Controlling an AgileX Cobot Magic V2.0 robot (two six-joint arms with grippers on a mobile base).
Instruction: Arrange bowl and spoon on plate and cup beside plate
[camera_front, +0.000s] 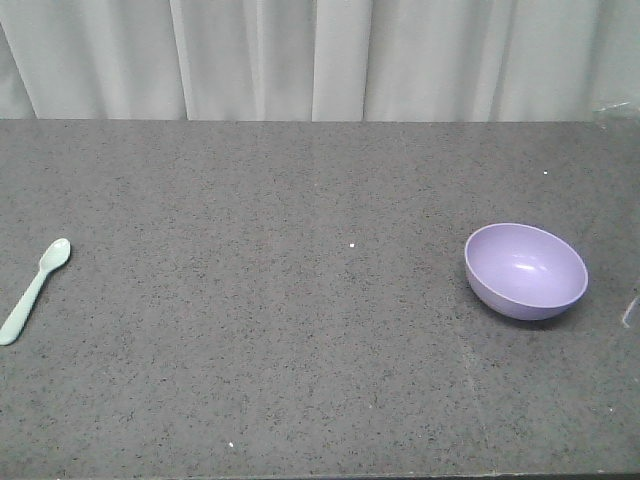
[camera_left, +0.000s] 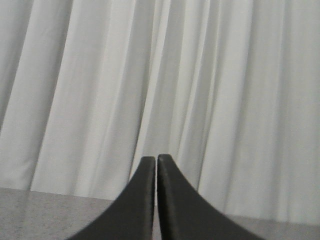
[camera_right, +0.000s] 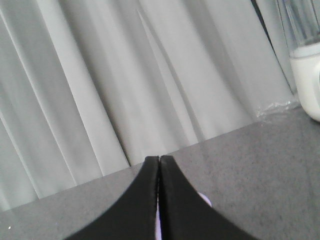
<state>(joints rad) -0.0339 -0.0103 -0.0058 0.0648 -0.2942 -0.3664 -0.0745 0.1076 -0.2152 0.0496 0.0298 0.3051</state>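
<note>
One spoon, front view only, well apart from the bowl

On the desk before me, the spoon lies far to my left, near that edge, its scoop toward the curtain and its handle toward me. The bowl sits far to my right, well apart from the spoon. The curtain hangs behind the desk's far edge.
</note>
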